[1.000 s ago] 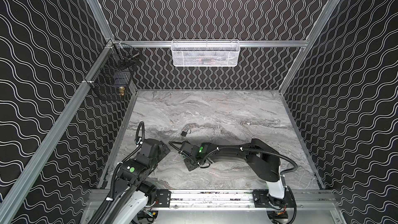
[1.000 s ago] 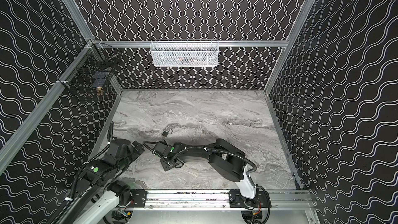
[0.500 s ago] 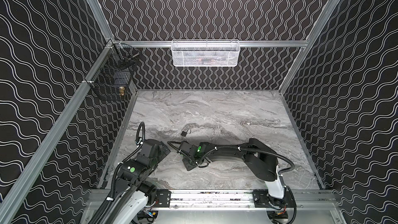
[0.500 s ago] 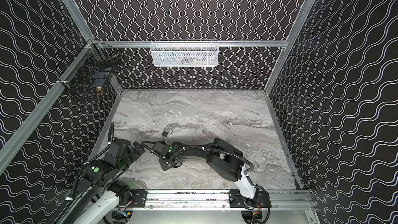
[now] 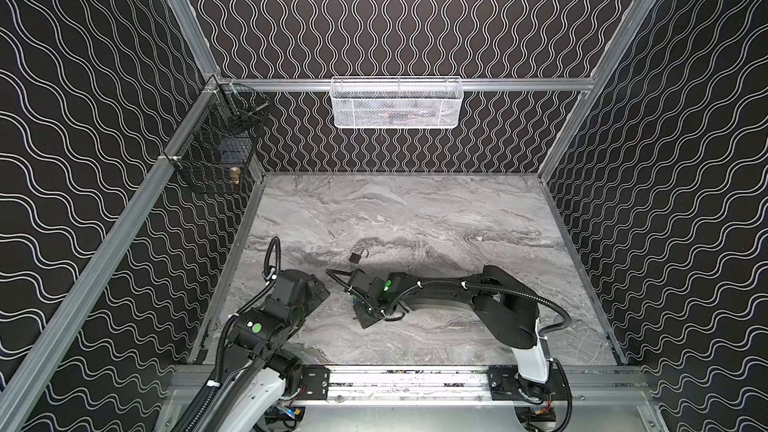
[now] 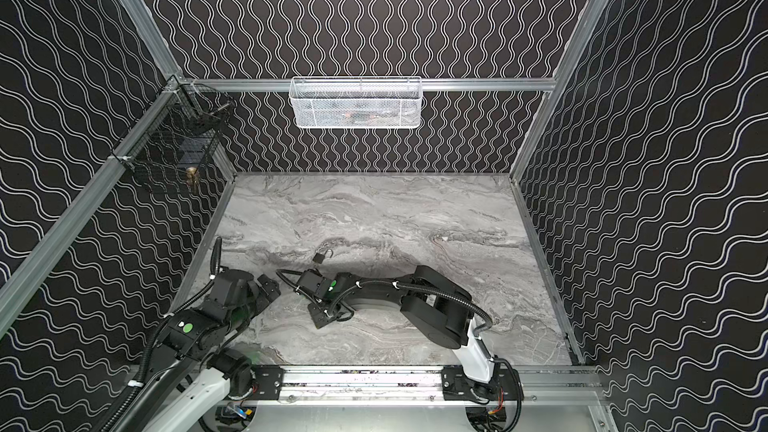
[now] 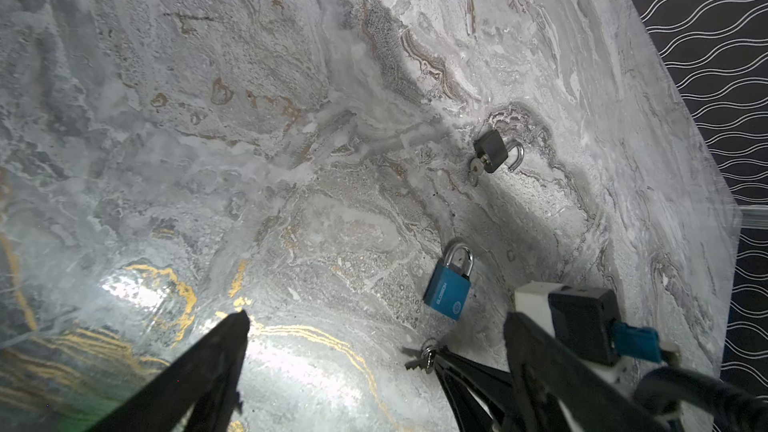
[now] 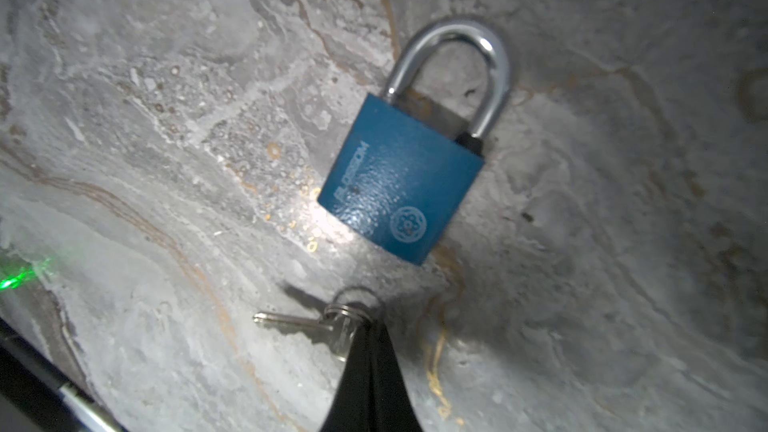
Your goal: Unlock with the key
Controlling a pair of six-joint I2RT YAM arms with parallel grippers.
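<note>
Since my right gripper [image 8: 368, 332] is pinched fully shut on the keys [image 8: 316, 326] at the ring end, the thing to watch is the blue padlock [image 8: 401, 184]. It lies flat on the table [image 5: 415, 209] just past my fingertips, bottom end toward me, shackle pointing away. The free key blade sticks out sideways, roughly across the lock's long axis, so I reckon it needs swinging round. Right arm's clearly nearer. My left gripper [image 7: 374, 322] hangs wide open, empty. A black padlock [image 7: 492, 153], shackle sprung, own key in it, sits further off, not in the way.
</note>
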